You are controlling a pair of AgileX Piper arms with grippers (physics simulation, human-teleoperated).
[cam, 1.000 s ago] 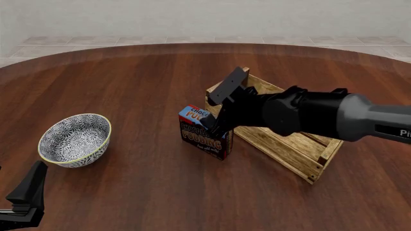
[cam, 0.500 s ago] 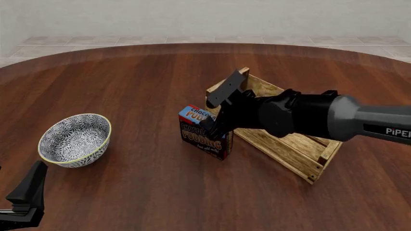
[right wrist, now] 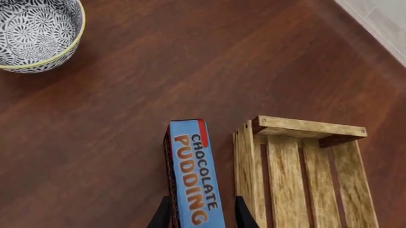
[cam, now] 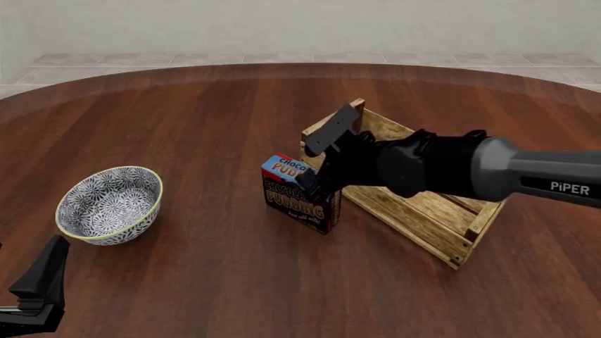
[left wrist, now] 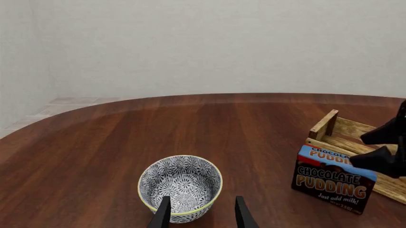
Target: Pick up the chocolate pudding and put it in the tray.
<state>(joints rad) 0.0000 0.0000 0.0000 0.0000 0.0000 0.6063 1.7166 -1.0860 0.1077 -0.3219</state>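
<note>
The small rectangular chocolate pudding carton [cam: 298,194], blue on top with red lettering and dark brown on its front, stands upright on the round dark wooden table [cam: 235,282], just beside the near-left corner of the long light wooden slatted tray [cam: 427,204]. In the front view the tray lies at about 3 o'clock from the carton, outside it, with only a narrow gap showing in the right wrist view between the carton [right wrist: 195,175] and the tray's long side board [right wrist: 304,128].

The right gripper [cam: 312,182] is at the carton's top. The right wrist view shows 1 dark finger [right wrist: 162,214] on each long side of the blue top, hugging it; whether they actually press it, I cannot tell.

The round black-and-white patterned bowl [cam: 109,204] sits well apart at about 9 o'clock from the carton. The left gripper [left wrist: 200,213] hangs near the bowl [left wrist: 180,187], its 2 fingers spread and holding nothing.
</note>
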